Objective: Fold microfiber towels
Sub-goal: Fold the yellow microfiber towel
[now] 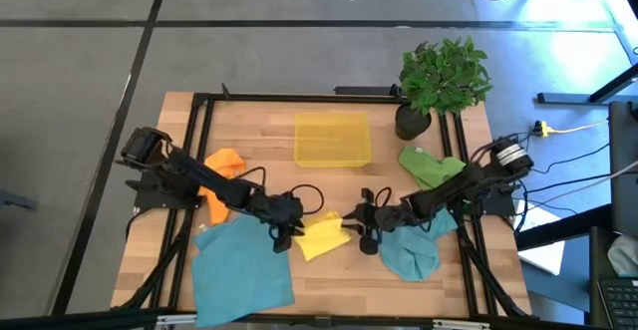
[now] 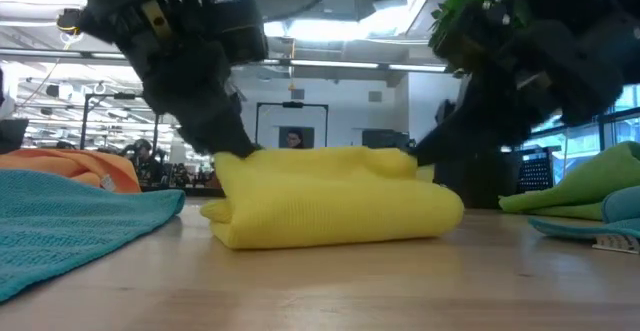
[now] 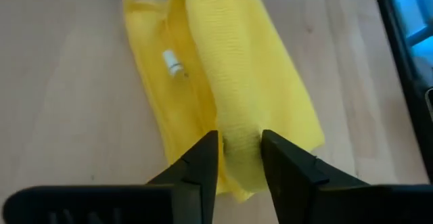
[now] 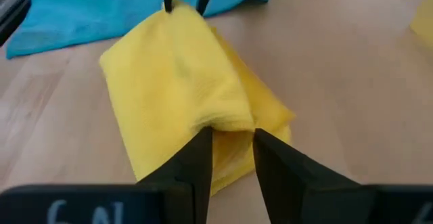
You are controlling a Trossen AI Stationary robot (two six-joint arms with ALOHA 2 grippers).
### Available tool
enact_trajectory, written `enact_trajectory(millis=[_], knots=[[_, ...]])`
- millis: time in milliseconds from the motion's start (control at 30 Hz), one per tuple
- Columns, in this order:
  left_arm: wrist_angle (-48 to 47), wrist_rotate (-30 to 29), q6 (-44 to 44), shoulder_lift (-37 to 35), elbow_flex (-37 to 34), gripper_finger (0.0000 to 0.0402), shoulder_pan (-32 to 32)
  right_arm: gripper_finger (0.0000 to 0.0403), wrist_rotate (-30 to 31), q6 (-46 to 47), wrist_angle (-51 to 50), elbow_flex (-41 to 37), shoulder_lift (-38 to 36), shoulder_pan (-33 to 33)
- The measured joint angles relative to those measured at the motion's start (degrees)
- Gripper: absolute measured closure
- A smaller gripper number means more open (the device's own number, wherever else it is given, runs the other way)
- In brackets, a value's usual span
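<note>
Looking down, we see the left gripper and right gripper at opposite ends of the folded yellow towel on the counter, jaws slightly apart around its edges.

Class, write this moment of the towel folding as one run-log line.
stage: yellow towel folded, mid-table | left hand: open at its edge | right hand: open at opposite edge | other towels: unfolded

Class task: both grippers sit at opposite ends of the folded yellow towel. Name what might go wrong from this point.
1. The left gripper and right gripper each straddle a fold of the yellow towel; withdrawing could drag the cloth and undo the fold.
2. The top layer looks loose and puffy, so it may spring open.
3. The teal towel lies close by; the left gripper might snag it.
</note>
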Motion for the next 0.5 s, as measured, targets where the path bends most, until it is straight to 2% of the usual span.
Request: enact_trajectory(millis=[100,233,367,500], knots=[[-3.1,-3.4,1.3,-4.2,0.0,0.0294,0.0,0.0293,3.1,-1.5,-4.3,0.0,-5.2,0.1],[-5.9,-8.6,2.8,-9.2,0.0,0.0295,-0.1,0.0293,4.1,-3.3,-4.6,0.0,-9.8,0.4],[-1.4,-9.4,5.1,-8.6,0.0,0.0293,-2.1,0.0293,0.5,-4.9,-0.9,0.1,-9.0,1.2],[5.9,-9.3,6.5,-3.8,0.0,0.0293,-4.8,0.0293,-2.8,-4.8,4.6,0.0,-4.1,1.2]])
